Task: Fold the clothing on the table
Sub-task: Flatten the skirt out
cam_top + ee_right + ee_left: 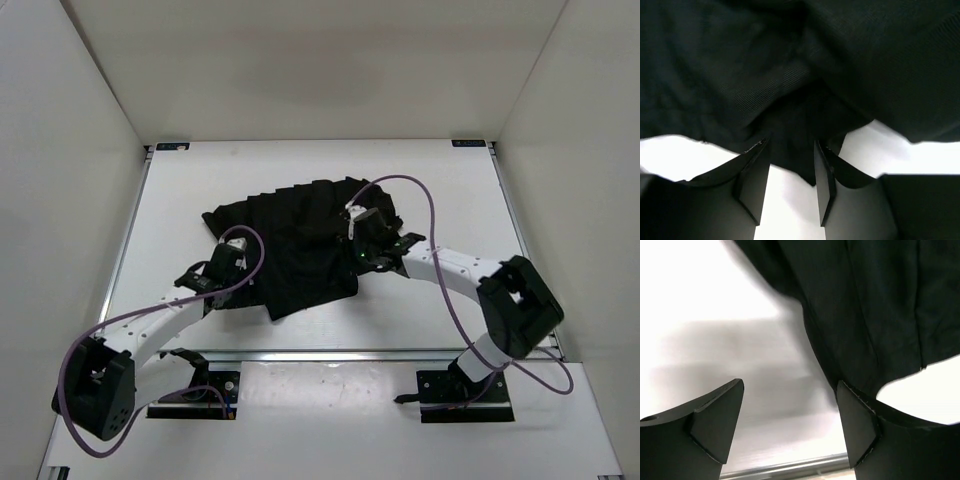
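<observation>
Trouble would most likely come from a snag. The right claw (791, 145) stands part open over the clothing (290, 250). Its fingers are apart with a narrow gap, and a point of cloth lies in the mouth of that gap. Nothing is pinched, as far as the wrist view shows. If the right arm (450, 265) lifts or swings off with cloth caught on a finger, it could drag the rumpled far-right part and spoil whatever fold is there.

The left claw (790, 390) is spread wide and holds nothing, with bare tabletop (180, 200) between its fingers. One finger lies just at the cloth's left hem, so a sideways move might push that edge into a wrinkle. A purple cable (408, 179) loops above the right side of the cloth and could brush it.

The clothing lies about mid-tabletop, well apart from all four edges, with one corner pointing toward the near edge. It looks bunched rather than squared, so I judge the folding unfinished.

Count: one garment, one tabletop, two arms, two claws, two purple cables.
</observation>
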Action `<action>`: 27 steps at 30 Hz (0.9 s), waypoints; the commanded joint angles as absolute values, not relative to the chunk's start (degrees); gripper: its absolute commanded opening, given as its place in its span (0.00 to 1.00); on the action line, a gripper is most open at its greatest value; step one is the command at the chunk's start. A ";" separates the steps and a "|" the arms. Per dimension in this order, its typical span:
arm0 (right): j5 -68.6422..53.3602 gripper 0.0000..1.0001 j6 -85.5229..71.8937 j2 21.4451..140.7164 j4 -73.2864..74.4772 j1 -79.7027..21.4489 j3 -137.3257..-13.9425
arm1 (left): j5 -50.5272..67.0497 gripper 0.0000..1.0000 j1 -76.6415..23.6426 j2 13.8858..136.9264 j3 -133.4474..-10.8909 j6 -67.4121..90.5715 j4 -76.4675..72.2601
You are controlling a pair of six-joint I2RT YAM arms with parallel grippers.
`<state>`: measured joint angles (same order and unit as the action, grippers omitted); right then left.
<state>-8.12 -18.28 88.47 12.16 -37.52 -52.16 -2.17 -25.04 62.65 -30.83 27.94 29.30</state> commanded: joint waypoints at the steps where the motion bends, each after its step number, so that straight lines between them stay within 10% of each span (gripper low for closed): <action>1: -2.48 0.38 -17.40 92.19 14.76 -38.32 -55.89 | 1.58 0.86 -27.94 60.03 -28.40 35.15 22.24; 11: 4.74 0.39 -17.76 99.13 17.22 -38.49 -57.04 | 3.16 0.84 -31.11 61.96 -24.69 42.28 11.96; 15: 4.40 0.01 -18.10 100.02 17.40 -37.97 -57.22 | 2.20 0.74 -31.29 60.56 -25.22 41.84 13.53; 27: 1.23 0.00 -18.37 99.31 16.61 -37.18 -56.60 | 6.14 0.83 -30.06 48.51 -21.36 44.03 16.62</action>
